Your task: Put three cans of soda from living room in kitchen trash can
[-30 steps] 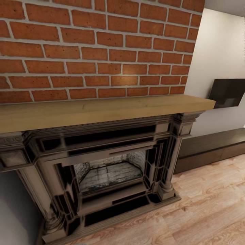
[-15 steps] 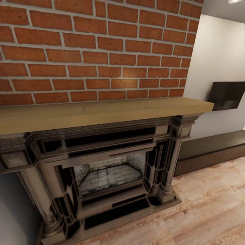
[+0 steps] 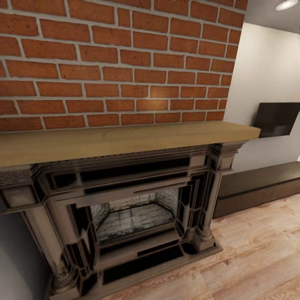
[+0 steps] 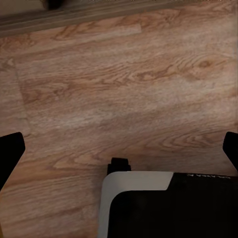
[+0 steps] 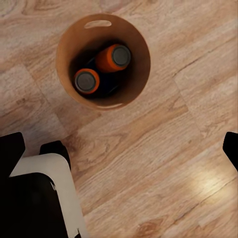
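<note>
The right wrist view looks down into the copper-brown trash can (image 5: 141, 62), which stands on the wood floor with its slot handle at the rim. Two orange soda cans lie inside it, one (image 5: 114, 58) leaning and the other (image 5: 87, 81) beside it. The blue can is out of view. My right gripper (image 5: 121, 148) hangs open above the floor just short of the bin, its dark fingertips (image 5: 11, 148) at the picture's edges. My left gripper (image 4: 119, 151) is open over bare planks and holds nothing.
The head view faces the living room's red brick chimney (image 3: 125, 62), a wooden mantel (image 3: 116, 139) and the dark carved fireplace (image 3: 133, 208). A wall TV (image 3: 277, 118) and a low dark cabinet (image 3: 258, 183) are to the right. My white-and-black base (image 4: 148, 203) shows under both wrists.
The whole head picture has slid down a little and a ceiling light has come in at the top right, so the camera has moved. Nothing in the room has shifted.
</note>
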Robot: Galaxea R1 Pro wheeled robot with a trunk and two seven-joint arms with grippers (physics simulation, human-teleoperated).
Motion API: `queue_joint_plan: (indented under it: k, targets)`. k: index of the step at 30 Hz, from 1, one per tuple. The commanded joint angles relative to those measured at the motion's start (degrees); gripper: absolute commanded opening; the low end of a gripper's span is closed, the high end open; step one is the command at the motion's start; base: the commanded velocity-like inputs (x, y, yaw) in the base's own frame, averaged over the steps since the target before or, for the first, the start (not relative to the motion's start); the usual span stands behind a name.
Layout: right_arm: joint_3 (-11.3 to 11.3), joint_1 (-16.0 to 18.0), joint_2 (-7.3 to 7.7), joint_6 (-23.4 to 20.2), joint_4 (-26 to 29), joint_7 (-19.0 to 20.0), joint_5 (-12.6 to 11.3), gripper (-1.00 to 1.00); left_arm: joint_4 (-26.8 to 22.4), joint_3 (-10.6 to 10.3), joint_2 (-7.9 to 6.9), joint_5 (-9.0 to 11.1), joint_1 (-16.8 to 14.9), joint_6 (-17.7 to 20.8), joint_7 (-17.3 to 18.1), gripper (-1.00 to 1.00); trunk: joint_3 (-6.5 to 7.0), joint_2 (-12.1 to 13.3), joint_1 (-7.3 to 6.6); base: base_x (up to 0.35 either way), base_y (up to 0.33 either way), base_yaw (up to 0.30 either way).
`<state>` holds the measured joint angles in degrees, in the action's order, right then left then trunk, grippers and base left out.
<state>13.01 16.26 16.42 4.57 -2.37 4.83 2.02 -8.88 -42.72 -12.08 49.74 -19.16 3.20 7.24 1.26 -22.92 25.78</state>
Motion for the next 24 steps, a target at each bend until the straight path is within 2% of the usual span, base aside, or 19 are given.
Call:
queue_joint_plan:
  k: [1, 11, 18, 24]
  targets:
    - [0.0, 0.0, 0.0, 0.0, 0.0, 0.0, 0.0, 1.0, 0.0, 0.0, -0.05, 0.0, 0.7, -0.8, 0.1, 1.0, 0.06, 0.0, 0.0, 0.0, 0.0, 0.0]
    - [0.0, 0.0, -0.13, 0.0, 0.0, 0.0, 0.0, 1.0, 0.1, -0.1, 0.23, 0.0, 3.8, -4.2, -0.3, 1.0, 0.65, 0.0, 0.0, 0.0, 0.0, 0.0]
    - [0.0, 0.0, -0.16, 0.0, 0.0, 0.0, 0.0, 1.0, 3.2, -0.1, 0.44, 0.1, 4.2, -4.5, -1.3, 1.0, 1.05, 0.0, 0.0, 0.0, 0.0, 0.0]
    - [0.0, -0.1, -0.17, 0.0, 0.0, 0.0, 0.1, 1.0, 3.9, 0.0, 0.49, 0.1, 4.2, -4.6, -1.5, 1.0, 1.32, 0.0, 0.0, 0.0, 0.0, 0.0]
